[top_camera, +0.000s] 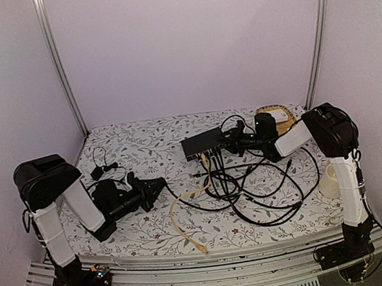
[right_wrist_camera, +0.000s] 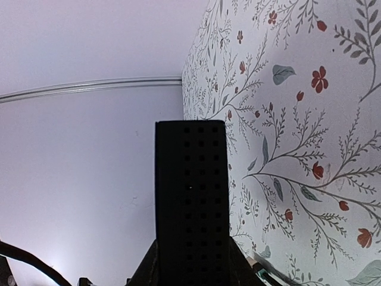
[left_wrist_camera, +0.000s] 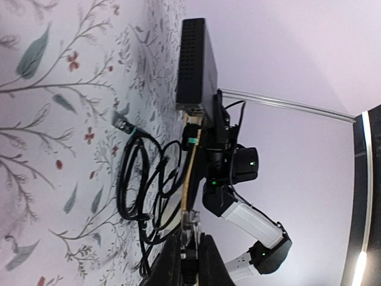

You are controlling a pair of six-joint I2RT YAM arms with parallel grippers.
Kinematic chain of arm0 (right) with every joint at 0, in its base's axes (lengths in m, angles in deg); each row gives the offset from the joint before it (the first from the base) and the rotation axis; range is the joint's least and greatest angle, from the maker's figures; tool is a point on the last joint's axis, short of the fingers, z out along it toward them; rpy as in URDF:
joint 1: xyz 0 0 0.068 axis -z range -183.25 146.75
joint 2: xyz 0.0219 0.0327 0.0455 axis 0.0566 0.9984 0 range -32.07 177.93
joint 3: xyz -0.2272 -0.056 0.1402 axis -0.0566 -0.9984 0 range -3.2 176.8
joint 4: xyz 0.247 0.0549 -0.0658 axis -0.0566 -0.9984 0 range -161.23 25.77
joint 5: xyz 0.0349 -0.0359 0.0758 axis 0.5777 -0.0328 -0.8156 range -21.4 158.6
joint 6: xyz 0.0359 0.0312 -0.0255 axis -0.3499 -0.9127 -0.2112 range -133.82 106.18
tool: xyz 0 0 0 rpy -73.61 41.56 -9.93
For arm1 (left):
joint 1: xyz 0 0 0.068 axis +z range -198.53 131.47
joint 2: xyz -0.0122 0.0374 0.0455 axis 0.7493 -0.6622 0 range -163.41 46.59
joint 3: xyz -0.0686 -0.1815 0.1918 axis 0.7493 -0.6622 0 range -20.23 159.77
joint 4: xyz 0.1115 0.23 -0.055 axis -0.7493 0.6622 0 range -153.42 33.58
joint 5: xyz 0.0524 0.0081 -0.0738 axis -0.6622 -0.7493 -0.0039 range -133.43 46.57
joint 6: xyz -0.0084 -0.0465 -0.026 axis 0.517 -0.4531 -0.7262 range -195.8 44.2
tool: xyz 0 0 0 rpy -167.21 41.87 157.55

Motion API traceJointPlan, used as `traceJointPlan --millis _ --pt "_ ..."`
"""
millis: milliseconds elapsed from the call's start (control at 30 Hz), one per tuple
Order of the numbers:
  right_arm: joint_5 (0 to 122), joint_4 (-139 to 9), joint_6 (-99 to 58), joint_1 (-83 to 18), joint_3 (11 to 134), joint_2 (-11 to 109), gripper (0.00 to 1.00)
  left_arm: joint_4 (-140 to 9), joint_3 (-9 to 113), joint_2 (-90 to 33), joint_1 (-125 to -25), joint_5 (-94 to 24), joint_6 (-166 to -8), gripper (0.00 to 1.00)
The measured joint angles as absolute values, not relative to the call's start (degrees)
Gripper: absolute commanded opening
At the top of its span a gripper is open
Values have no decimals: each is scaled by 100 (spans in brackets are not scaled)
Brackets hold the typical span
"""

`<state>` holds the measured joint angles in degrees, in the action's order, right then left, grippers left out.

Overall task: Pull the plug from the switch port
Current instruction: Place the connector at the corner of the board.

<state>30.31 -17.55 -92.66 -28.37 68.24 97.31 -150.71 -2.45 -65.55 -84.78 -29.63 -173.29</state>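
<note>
My right gripper (top_camera: 235,140) is clamped on one end of the switch (top_camera: 201,143), whose long axis runs straight out ahead of those fingers. The port edge faces my left gripper (top_camera: 160,184). The plug (left_wrist_camera: 192,122) is out of its port, held in the left hand. Another plug points away into the box, with its yellow cable (left_wrist_camera: 189,179) trailing back toward the hand. The left jaws are closed on the black cable's plug end. I judge the pull is done, and the left arm is carrying the plug away from the switch.
</note>
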Motion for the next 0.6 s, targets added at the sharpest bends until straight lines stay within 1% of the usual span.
traceJointPlan --millis 67,133,233,300,400,600 --pt "3042 -1772 -9245 -2771 6809 9707 2 -14828 -223 -6072 -8380 -2956 -17168 0" --pt "3042 -1797 -9245 -2712 6804 9665 2 -14266 -112 -5532 -8264 -2919 -16910 0" --pt "3042 -1790 -9256 -2634 6806 9552 2 -12946 356 -4883 -8139 -2858 -16342 0" --pt "3042 -1790 -9275 -2597 6811 9458 2 -11748 889 -4553 -8102 -2829 -15865 0" --pt "3044 -1790 -9315 -2544 6883 9331 2 -10433 1554 -4286 -8063 -2764 -15257 0" --pt "3058 -1751 -9402 -2444 7080 9287 2 -8363 2146 -4105 -7956 -2740 -14464 0"
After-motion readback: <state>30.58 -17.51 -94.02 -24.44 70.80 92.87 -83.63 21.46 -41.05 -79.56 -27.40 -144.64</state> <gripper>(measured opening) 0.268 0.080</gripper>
